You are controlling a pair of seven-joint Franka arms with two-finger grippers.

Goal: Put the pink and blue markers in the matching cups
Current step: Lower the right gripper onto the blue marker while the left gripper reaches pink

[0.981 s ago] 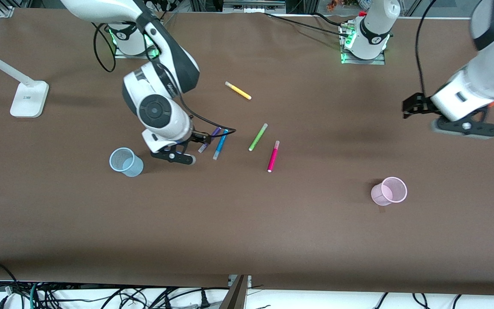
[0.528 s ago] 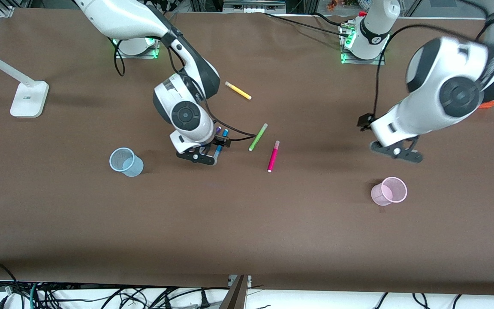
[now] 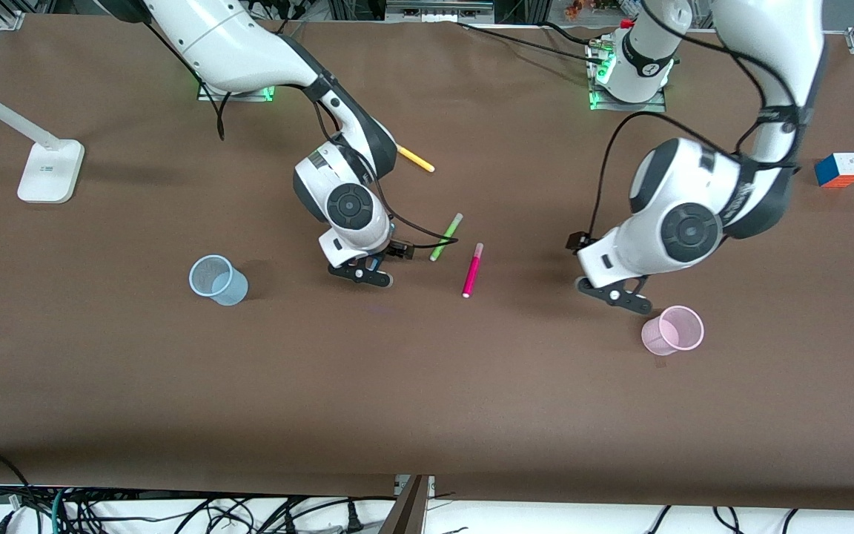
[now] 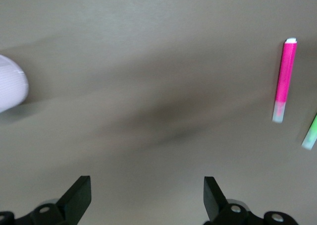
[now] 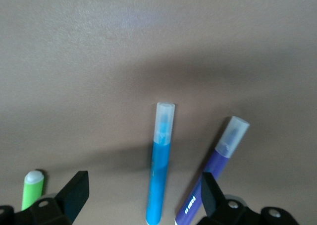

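Observation:
The blue marker (image 5: 160,170) lies flat on the table under my right gripper (image 5: 142,193), between its open fingers and untouched. In the front view that gripper (image 3: 360,274) hides most of it. The pink marker (image 3: 471,271) lies flat mid-table, also seen in the left wrist view (image 4: 285,76). My left gripper (image 3: 614,295) hangs open and empty over bare table beside the pink cup (image 3: 673,330), whose edge shows in its wrist view (image 4: 10,88). The blue cup (image 3: 217,279) stands upright toward the right arm's end.
A purple marker (image 5: 218,170) lies right beside the blue one. A green marker (image 3: 445,237) lies next to the pink marker. A yellow marker (image 3: 416,158) lies nearer the bases. A colour cube (image 3: 839,169) and a lamp base (image 3: 49,170) sit at the table's ends.
My right gripper moved from beside the blue cup to over the blue marker. My left arm swung in from the table's end and down, close to the pink cup. Both stayed open.

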